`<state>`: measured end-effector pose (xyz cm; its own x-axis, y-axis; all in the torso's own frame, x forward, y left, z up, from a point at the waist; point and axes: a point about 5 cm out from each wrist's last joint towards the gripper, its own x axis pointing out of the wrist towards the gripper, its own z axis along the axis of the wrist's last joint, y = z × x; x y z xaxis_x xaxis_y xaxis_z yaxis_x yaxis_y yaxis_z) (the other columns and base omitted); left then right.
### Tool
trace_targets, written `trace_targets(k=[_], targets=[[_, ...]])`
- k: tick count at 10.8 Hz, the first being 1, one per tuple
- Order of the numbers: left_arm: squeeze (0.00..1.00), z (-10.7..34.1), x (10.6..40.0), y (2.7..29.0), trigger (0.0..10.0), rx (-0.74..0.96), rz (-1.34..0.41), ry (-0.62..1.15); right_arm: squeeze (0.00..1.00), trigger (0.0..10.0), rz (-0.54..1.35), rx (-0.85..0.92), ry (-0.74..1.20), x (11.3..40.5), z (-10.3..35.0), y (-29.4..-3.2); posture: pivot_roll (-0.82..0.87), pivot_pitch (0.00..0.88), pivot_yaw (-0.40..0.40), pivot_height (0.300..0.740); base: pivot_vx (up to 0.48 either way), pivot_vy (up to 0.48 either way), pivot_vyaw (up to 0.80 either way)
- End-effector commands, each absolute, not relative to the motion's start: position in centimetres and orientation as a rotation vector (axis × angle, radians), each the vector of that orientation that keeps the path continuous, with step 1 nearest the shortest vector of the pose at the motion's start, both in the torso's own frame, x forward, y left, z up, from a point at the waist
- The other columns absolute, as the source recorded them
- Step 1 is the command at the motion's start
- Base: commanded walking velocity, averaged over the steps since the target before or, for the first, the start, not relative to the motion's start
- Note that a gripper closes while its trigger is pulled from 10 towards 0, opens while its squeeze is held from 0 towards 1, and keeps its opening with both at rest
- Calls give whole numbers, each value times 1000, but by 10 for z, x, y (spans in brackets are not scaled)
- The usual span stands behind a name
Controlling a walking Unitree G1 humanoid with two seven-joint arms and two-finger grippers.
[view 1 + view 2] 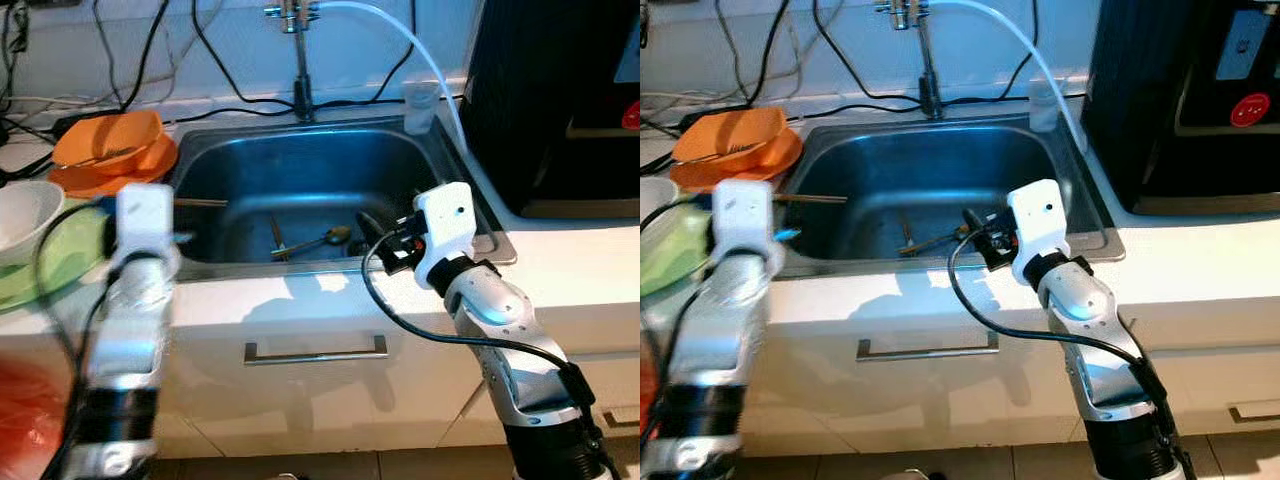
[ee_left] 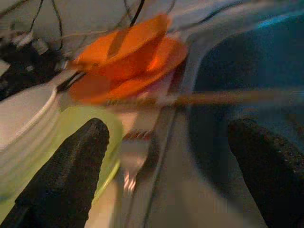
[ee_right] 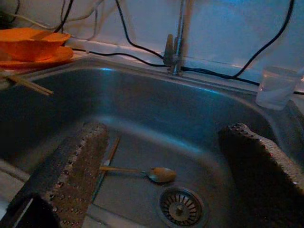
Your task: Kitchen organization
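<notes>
A steel sink is set in the white counter. On its floor lie a spoon, beside the drain, and a thin utensil. My right gripper hangs open over the sink's front right part, above the spoon, with nothing between its fingers. My left gripper is open over the sink's left rim. There it faces a fork on the rim and chopsticks that reach out over the basin. An orange bowl on an orange plate stands at the back left.
A white bowl and a green plate sit at the counter's left. A faucet with a white hose rises behind the sink, with a clear cup beside it. A black appliance stands at the right. Cables run along the wall.
</notes>
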<state>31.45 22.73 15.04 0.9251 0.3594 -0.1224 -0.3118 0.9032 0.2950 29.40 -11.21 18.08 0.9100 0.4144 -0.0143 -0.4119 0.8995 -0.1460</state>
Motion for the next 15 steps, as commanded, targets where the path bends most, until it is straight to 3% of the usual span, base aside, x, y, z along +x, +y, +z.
trace_targets(k=[1, 4, 9, 15], targets=[[0, 148, 311, 237, 10000, 285, 391, 197, 0, 10000, 465, -143, -8, 292, 178, -108, -1, 0, 99, 740, 0, 0, 0], [0, 143, 307, 235, 10000, 258, 386, 227, 0, 10000, 514, -140, -8, 290, 176, -98, 20, 0, 94, 740, 0, 0, 800], [0, 145, 322, 220, 10000, 146, 269, 267, 0, 10000, 516, -129, -12, 291, 179, -97, 8, 0, 103, 740, 0, 0, 0], [0, 140, 347, 194, 10000, -115, 191, 256, 0, 10000, 532, -127, -21, 290, 183, -92, -23, 0, 91, 740, 0, 0, 0]])
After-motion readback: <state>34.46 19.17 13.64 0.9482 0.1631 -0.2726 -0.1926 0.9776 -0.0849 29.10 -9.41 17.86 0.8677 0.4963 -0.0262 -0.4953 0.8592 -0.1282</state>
